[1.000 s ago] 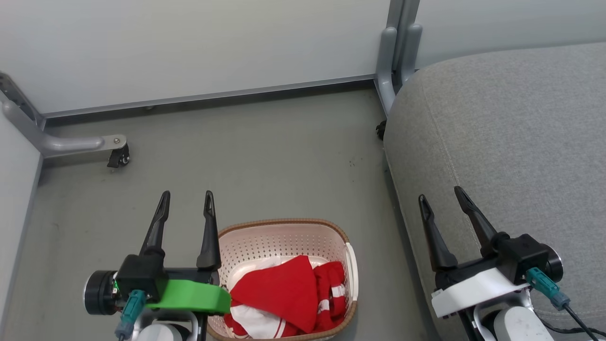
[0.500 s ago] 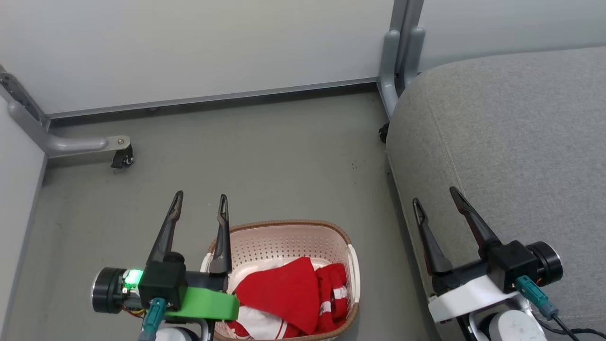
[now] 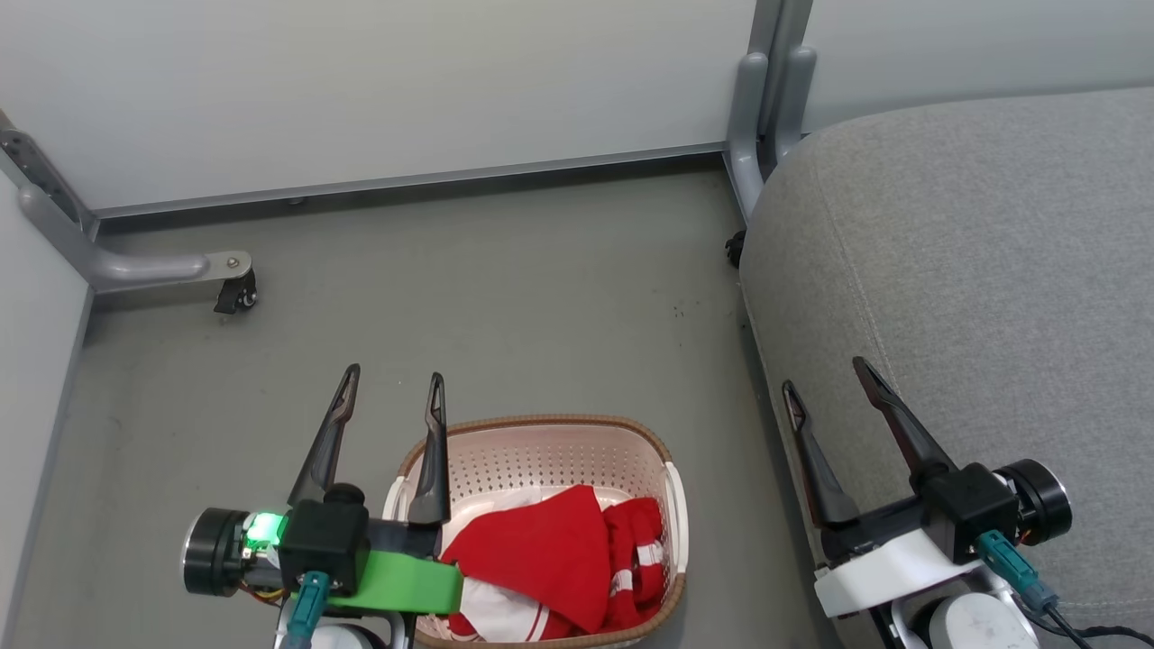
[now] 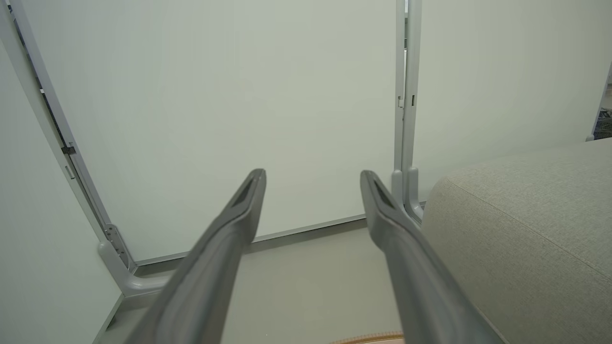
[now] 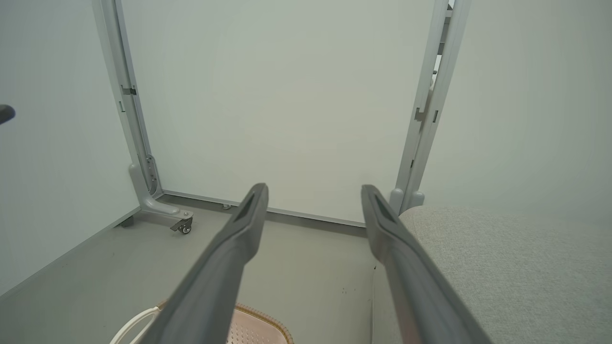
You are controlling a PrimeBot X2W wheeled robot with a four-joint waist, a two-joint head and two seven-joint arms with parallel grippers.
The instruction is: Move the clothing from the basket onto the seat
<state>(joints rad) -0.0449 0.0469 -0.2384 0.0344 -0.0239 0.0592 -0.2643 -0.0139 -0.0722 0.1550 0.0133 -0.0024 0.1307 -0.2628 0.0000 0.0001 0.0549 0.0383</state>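
Two hands are standing wide open, and both are holding nothing. The left hand (image 3: 395, 372) is hovering over the left side of the basket (image 3: 541, 455), pointing forward and not down at the load. The right hand (image 3: 823, 374) is hanging over the edge of the seat (image 3: 974, 270), well apart from the basket.

The clothing (image 3: 541, 559) is lying inside the basket, in a loose crumpled heap. The basket is sitting on the floor (image 3: 496, 297), just beside the seat.

I am judging the clothing to be light and very soft. It is probably going to fold and hang down when lifted, keeping no shape. The fabric is looking smooth, so it may be slipping a little in a thin pinch. It is not looking fragile. How many pieces are lying there I cannot tell; they may be coming up tangled as one bunch.

The best place to take hold is, I am thinking, the high red fold (image 3: 550, 532) in the middle of the heap, where the cloth is bunching thick. A hand coming from above, tips down, would be catching several layers there. It should be staying clear of the rim (image 3: 541, 420), because the basket is looking light also and could be tipping or sliding.
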